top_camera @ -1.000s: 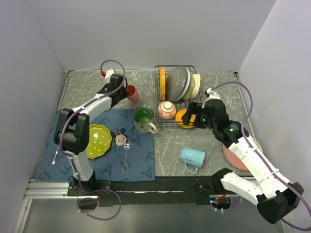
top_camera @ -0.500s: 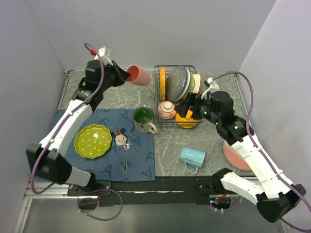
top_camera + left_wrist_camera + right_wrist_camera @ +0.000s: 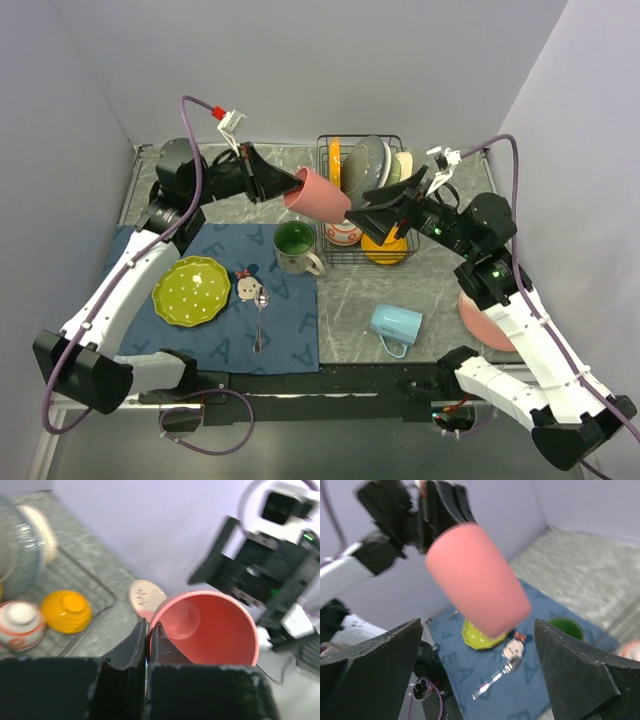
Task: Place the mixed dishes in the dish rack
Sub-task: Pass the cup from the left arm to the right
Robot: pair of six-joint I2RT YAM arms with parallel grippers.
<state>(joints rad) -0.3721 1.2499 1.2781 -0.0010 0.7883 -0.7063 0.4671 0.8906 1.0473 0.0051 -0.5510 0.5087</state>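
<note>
Mixed dishes lie at three depths. Nearest the arm bases, on the grey stone-patterned table [image 3: 350,290], are a light-blue handled mug [image 3: 395,325] and a pink plate [image 3: 478,322] partly hidden under the right arm. On the blue cloth mat [image 3: 290,340] sit a lime-green dotted plate [image 3: 192,290], a metal spoon [image 3: 258,325] and a grey mug with a green inside [image 3: 295,242].

Above these hangs the pink cup [image 3: 316,195], smooth and handleless, tipped on its side in the air just beside the rack's left edge. The left gripper [image 3: 146,635] is clamped on its rim, one finger inside and one outside. The cup's base points at the right gripper [image 3: 477,625], whose jaws stand wide apart and empty, facing the base but not touching it.

Farthest is the black wire dish rack [image 3: 390,139]. It holds an upright orange plate [image 3: 334,160], a grey bowl [image 3: 365,170] and a cream bowl [image 3: 401,175] at the back, with a small red-patterned bowl [image 3: 343,225] and an orange bowl [image 3: 385,248] in front.

This looks like a hand-over. To do it well, the right jaws should come squarely around the cup's body near the base and close fully before the left lets go. The wall is smooth and tapered, so a skewed or shallow hold could let the cup slip. The exchange is best kept clear of the upright dishes in the rack.
</note>
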